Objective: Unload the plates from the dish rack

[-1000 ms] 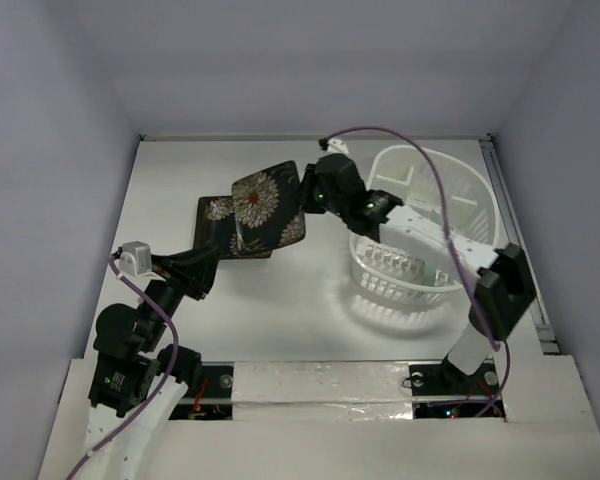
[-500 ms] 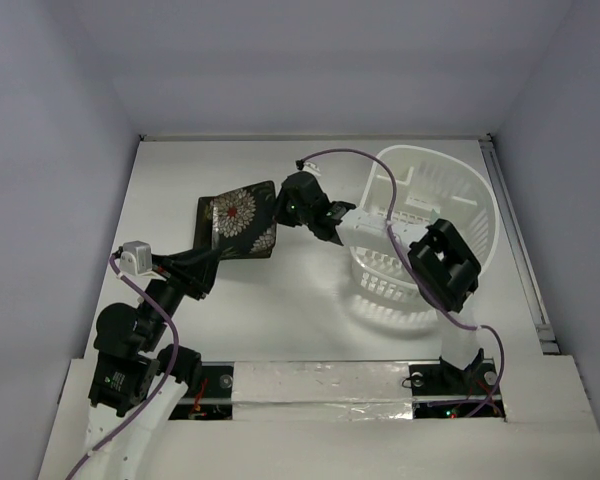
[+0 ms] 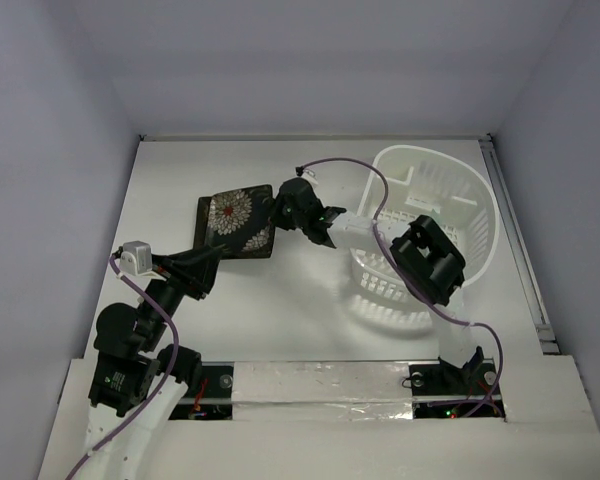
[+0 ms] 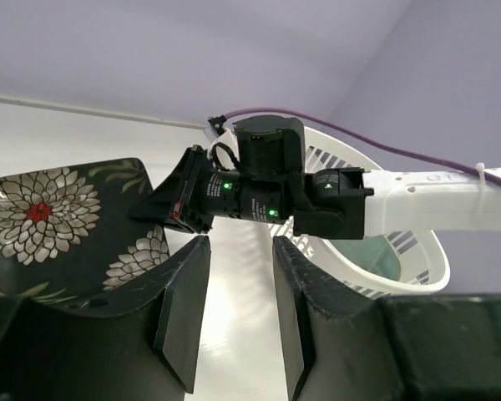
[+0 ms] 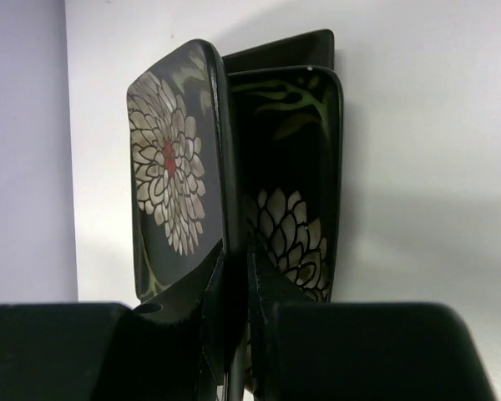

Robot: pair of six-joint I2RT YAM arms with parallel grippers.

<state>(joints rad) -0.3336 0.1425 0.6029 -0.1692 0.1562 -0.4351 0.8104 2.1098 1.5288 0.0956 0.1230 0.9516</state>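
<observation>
White worktop [image 3: 280, 320] carries the white slotted plastic dish rack [image 3: 462, 200] at far right, with a green plate [image 4: 391, 262] visible inside. To its left lie three glossy square black flowered plates, top plate [image 5: 171, 167] over lower plates [image 5: 296, 200]. Right gripper [image 5: 235, 251]: jaws almost closed, pinching the top plate's rim. Left gripper [image 4: 240, 246]: jaws apart, empty, near the stack.

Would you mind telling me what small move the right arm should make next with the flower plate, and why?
Probably lower a touch, then open. The right gripper pinches the top flower plate by its rim, over the plates beneath, but a gap shows between them, so settling it flat before letting go seems safest.
</observation>
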